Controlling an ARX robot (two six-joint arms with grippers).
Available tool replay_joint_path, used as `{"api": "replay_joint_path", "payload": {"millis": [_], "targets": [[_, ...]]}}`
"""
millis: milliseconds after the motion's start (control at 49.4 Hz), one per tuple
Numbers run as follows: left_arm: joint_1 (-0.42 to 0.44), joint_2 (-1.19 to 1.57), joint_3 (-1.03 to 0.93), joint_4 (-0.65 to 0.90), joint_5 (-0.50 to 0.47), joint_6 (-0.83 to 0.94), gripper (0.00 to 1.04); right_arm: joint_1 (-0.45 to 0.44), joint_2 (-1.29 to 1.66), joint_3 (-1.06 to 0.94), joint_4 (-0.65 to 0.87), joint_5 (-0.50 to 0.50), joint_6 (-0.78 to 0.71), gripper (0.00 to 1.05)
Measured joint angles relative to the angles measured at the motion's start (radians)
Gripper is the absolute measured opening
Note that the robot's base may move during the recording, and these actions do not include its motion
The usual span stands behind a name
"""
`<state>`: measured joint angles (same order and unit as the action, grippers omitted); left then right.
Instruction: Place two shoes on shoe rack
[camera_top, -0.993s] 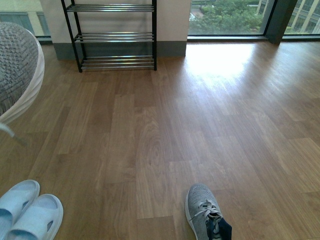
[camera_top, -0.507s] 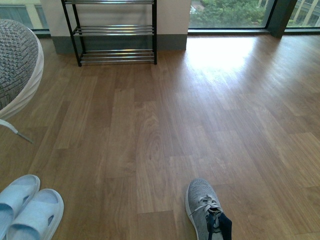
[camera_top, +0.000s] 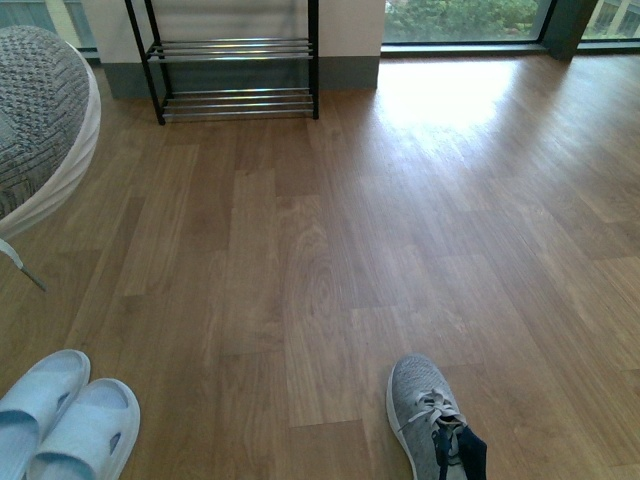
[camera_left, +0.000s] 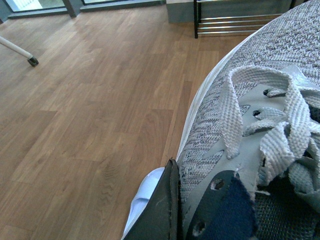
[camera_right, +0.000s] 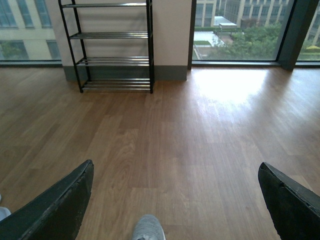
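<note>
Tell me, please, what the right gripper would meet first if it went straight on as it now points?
Most likely the shoe rack or the wall by it: the open right gripper has nothing between its fingers, the grey sneaker lies nearer in, and the shoe rack stands far beyond. Depth is uncertain.

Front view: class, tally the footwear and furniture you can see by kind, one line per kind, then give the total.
Grey knit sneakers: 2, one near the bottom edge, one raised at the left edge
Pale blue slide sandals: 2
Shoe rack: 1
Total: 5
</note>
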<state>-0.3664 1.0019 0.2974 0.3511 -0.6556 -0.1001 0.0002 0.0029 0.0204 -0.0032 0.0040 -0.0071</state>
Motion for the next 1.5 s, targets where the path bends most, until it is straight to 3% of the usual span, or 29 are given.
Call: {"api": "replay_joint_path", "payload": {"millis": [304,365,446,567,729,851,993,1175,1499], "targets": [[0.006,-0.002,-0.001,0.0,-0.021,0.0,0.02,-0.001,0.0,0.0,-0.001,-0.011,0.004,0.95],[0.005,-0.002,-0.001,0.0,-0.011,0.0,0.02,-0.04,0.056,0.014,-0.053,-0.134,0.118,0.95],[0.003,-0.002,-0.001,0.0,-0.009,0.0,0.02,-0.002,0.212,0.014,0.056,-0.097,0.21,0.95],[0.004,-0.002,-0.001,0.0,-0.014,0.0,0.02,0.095,0.639,0.047,0.438,0.016,0.151,0.95],[0.003,-0.002,-0.001,0.0,-0.011,0.0,0.02,0.09,1.155,0.15,0.786,0.019,0.053,0.95],[0.003,-0.002,-0.001,0.0,-0.011,0.0,0.02,0.072,1.614,0.243,0.95,0.018,-0.014,0.95],[0.003,-0.002,-0.001,0.0,-0.011,0.0,0.02,0.078,2.025,0.328,0.97,0.006,-0.07,0.95],[0.004,-0.002,-0.001,0.0,-0.011,0.0,0.02,0.098,2.344,0.477,0.988,0.047,-0.096,0.95],[0.003,-0.002,-0.001,0.0,-0.011,0.0,0.02,0.03,2.586,0.655,0.972,0.079,-0.187,0.95]]}}
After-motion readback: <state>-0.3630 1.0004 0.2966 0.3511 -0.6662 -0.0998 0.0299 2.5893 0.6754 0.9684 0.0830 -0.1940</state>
